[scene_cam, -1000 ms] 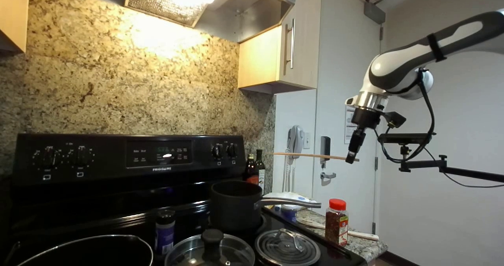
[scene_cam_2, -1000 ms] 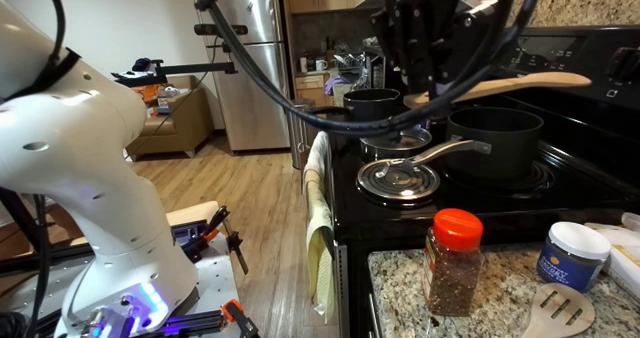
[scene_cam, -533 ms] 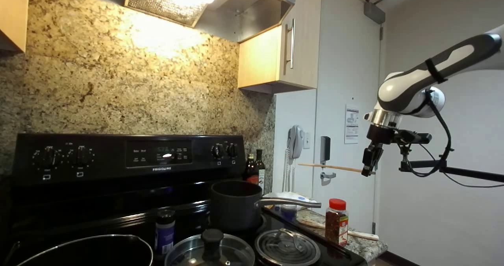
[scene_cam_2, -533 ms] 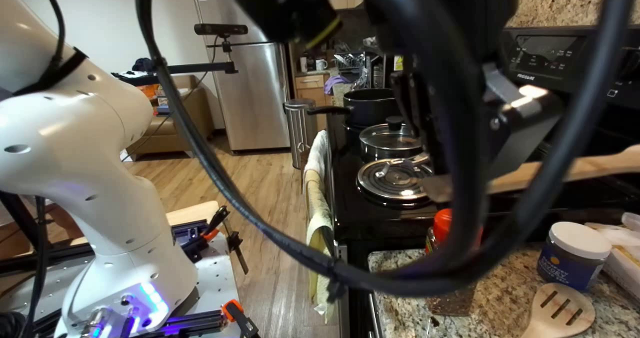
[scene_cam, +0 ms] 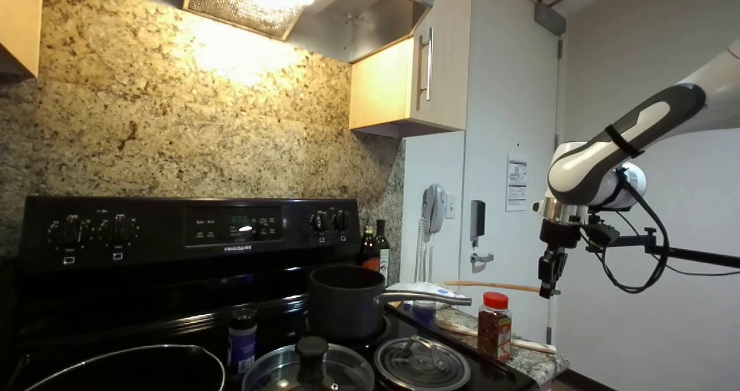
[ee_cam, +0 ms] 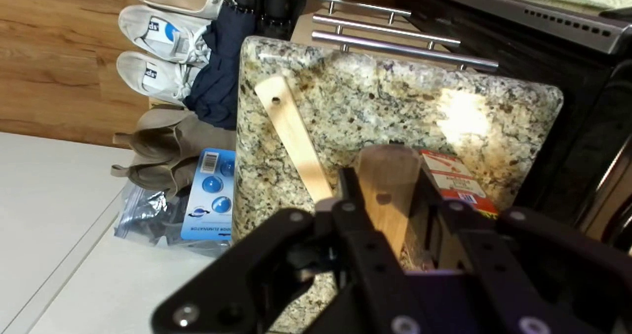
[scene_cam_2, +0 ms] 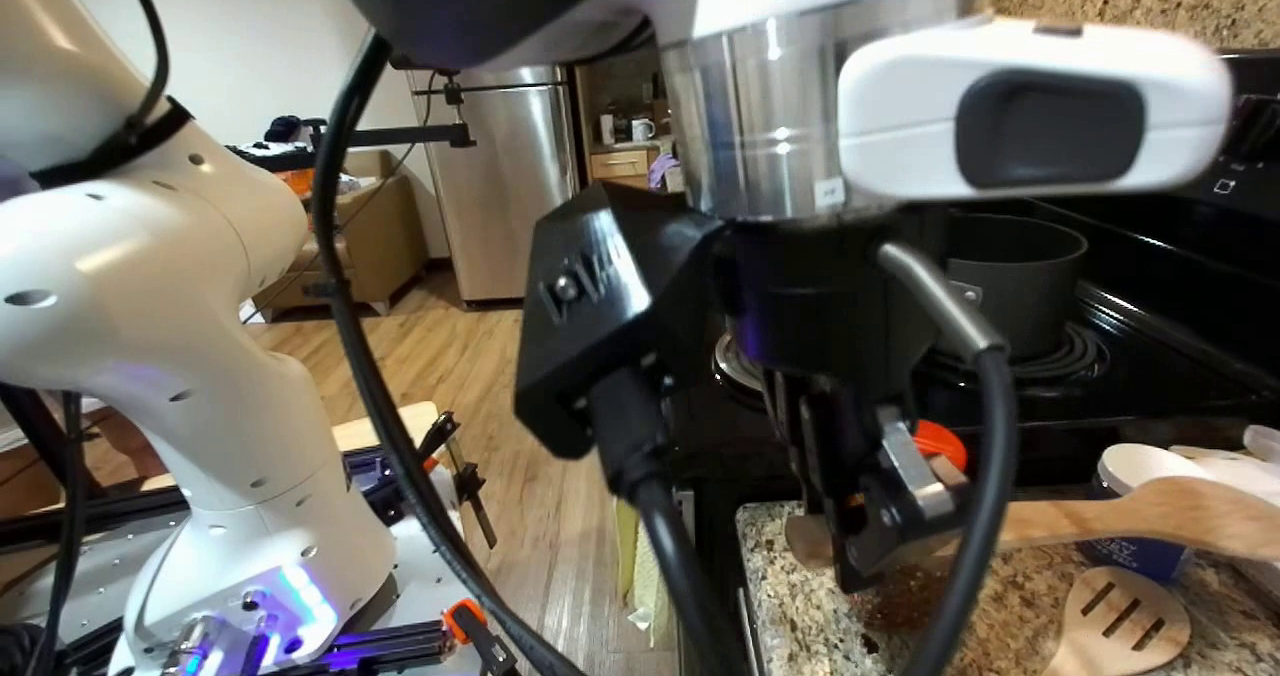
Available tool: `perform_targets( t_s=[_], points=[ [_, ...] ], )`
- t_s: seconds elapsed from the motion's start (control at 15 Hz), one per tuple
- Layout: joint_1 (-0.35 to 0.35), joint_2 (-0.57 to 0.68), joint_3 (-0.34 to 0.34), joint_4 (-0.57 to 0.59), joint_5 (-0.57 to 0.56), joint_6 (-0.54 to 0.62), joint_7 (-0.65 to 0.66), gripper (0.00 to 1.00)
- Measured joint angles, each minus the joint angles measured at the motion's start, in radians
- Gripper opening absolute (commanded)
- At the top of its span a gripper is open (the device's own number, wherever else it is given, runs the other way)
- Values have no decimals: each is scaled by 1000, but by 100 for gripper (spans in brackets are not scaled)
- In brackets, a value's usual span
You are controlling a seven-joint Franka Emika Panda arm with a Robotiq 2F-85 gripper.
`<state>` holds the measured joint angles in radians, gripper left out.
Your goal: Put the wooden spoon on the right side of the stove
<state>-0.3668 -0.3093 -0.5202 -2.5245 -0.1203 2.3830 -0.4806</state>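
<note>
The wooden spoon [scene_cam: 497, 285] is a slim tan utensil held nearly level. My gripper [scene_cam: 546, 292] is shut on it near one end. In an exterior view the spoon [scene_cam_2: 1080, 521] points from the gripper [scene_cam_2: 860, 556] toward the right edge, where it runs out of the picture. In the wrist view the spoon [ee_cam: 382, 210] lies between the fingertips [ee_cam: 387, 173], above the granite counter [ee_cam: 375, 111] beside the stove. The black stove [scene_cam: 162, 252] stands next to this counter; it shows partly in an exterior view [scene_cam_2: 1160, 386].
A red-lidded spice jar [scene_cam: 494, 328] stands on the counter close below the spoon; its label [ee_cam: 456, 176] shows beside the fingers. A slotted wooden utensil [scene_cam_2: 1130, 621] lies on the counter. A blue jar [scene_cam_2: 1140, 554] is behind the spoon. A black pot [scene_cam: 347, 304] sits on the stove.
The arm has moved away from the pot and then down, carrying the spoon from higher up by the stove to low over the counter. The spoon stays gripped.
</note>
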Motion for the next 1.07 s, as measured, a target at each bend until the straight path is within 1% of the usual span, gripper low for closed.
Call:
perform_targets(
  t_s=[0.53, 0.8, 0.87, 1.0, 1.07],
  points=[
    [0, 104, -27, -72, 1, 190, -10, 7],
    [6, 135, -27, -86, 1, 247, -68, 7],
    [9, 138, -26, -90, 1, 252, -89, 27],
    [20, 138, -21, -98, 4, 253, -114, 27],
    [21, 138, -18, -100, 4, 253, -117, 7]
  ],
)
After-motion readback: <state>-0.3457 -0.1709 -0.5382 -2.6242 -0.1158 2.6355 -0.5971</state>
